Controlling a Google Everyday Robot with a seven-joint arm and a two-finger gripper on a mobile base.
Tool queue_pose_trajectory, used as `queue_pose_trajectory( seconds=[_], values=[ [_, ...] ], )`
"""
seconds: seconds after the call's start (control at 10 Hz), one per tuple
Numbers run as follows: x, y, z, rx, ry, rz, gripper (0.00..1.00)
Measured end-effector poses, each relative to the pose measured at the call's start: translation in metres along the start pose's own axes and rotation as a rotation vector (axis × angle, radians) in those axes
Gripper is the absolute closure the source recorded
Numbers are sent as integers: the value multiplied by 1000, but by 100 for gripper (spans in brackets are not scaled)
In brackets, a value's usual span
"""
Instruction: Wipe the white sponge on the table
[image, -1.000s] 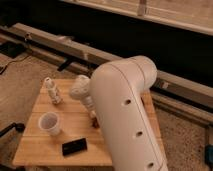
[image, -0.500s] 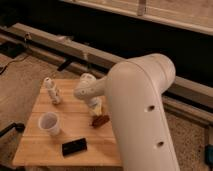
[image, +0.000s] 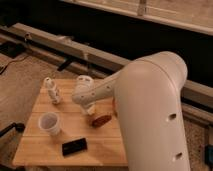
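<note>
Camera view shows, going left to right across the honey-coloured plank tabletop (image: 35, 150): a small pale bottle (image: 52, 90) near the back left edge, a white cup (image: 50, 122) in front of it, a black phone-like slab (image: 74, 146) toward the front, then the gripper (image: 91, 107) raised above mid-table beside a brown rounded object (image: 101, 119). The big white arm (image: 150, 115) covers the right side. Whether the jaws are open or closed, I cannot tell. A pale patch under the gripper could be part of the gripper itself or the white sponge (image: 90, 109); I cannot tell which. I would expect the sponge to be light, soft and compressible, best pinched across its short sides.
</note>
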Motion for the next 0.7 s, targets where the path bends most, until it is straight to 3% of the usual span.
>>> queue_pose_trajectory(
  seconds=[0.7],
  values=[
    [-6,-9,-1,-2,-8,-19,20]
  ],
)
